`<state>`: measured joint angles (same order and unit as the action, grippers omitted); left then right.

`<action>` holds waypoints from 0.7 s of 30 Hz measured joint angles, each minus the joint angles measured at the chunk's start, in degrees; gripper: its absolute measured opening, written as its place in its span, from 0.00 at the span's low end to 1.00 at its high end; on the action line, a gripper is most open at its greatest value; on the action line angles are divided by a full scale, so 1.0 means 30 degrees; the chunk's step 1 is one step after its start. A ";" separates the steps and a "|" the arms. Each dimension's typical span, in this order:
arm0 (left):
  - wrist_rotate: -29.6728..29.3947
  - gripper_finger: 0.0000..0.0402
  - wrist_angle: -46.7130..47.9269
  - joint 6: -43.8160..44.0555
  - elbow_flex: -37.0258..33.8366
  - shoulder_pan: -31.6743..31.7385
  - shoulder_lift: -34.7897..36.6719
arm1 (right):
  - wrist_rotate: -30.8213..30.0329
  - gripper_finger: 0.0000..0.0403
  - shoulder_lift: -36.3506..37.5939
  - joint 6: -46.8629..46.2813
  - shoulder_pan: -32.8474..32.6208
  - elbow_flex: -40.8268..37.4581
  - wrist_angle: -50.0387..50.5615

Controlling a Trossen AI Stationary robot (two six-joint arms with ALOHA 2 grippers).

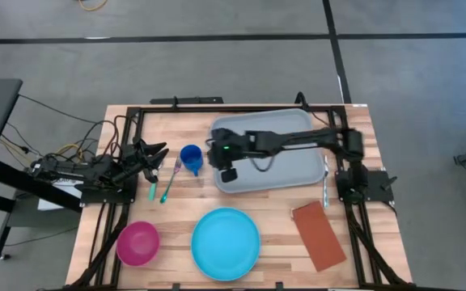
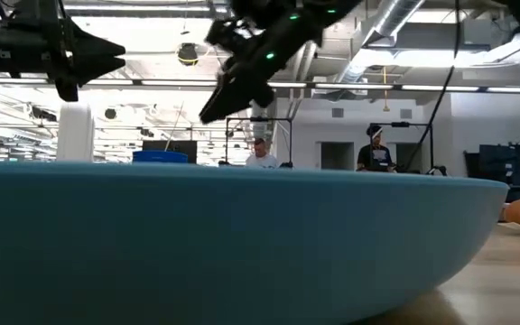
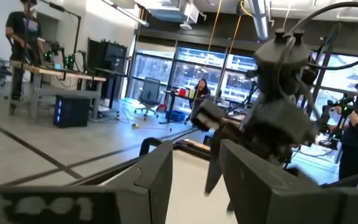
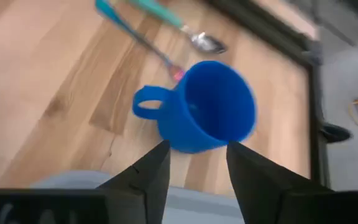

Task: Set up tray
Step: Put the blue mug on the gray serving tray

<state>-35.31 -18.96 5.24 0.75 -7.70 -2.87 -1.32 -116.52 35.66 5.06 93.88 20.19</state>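
Right gripper (image 4: 197, 146): jaws apart, gripping nothing; hangs over the left end of the tray (image 1: 290, 166), fingertips near the blue cup (image 4: 207, 106) but not touching it. Left gripper (image 1: 162, 151): jaws apart too and empty, waiting at the table's left side, well apart from the tray.

Counted on the table: one tray, one blue cup, one round light-blue plate (image 1: 226, 242), one pink bowl (image 1: 138, 242), one brown-orange napkin (image 1: 318, 236), and two teal-handled utensils (image 1: 171, 179) lying just left of the cup. Also one thin pale utensil (image 1: 324, 191) along the right edge of the tray; cannot tell which kind.

Tray: large, light grey-blue, rectangular with rounded corners and a raised rim. Lies flat at the back of the table, right of centre, behind the plate and the napkin, with the cup just beside its left end.

Hidden or unclear: much of the tray's top covered by the right arm in the high view. From the low view, almost nothing of the table to see, only the plate's rim across the foreground. In the right wrist view, only a strip of the tray's edge between the fingers.
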 joint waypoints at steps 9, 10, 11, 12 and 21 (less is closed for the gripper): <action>0.0036 0.31 0.1193 0.1440 0.0000 -0.0007 -0.0003 | -0.0022 0.51 -0.3962 0.3311 0.0109 0.5483 0.2316; 0.0036 0.31 0.1255 0.1647 0.0000 -0.0007 -0.0003 | -0.0021 0.52 -0.4171 0.3498 0.0162 0.5819 0.2520; 0.0036 0.31 0.1291 0.1796 0.0000 -0.0007 -0.0003 | -0.0007 0.53 -0.4471 0.3655 0.0221 0.6182 0.2613; 0.0036 0.31 0.1325 0.1882 0.0000 -0.0007 -0.0002 | -0.0007 0.53 -0.4795 0.3747 0.0245 0.6540 0.2502; 0.0080 0.31 0.1691 0.2170 0.0000 -0.0007 -0.0003 | -0.0069 0.52 -0.5977 0.4261 0.0729 0.7216 0.4327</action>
<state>-35.07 -13.89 11.75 0.75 -7.73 -2.87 -1.53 -134.45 48.45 7.25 115.52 33.17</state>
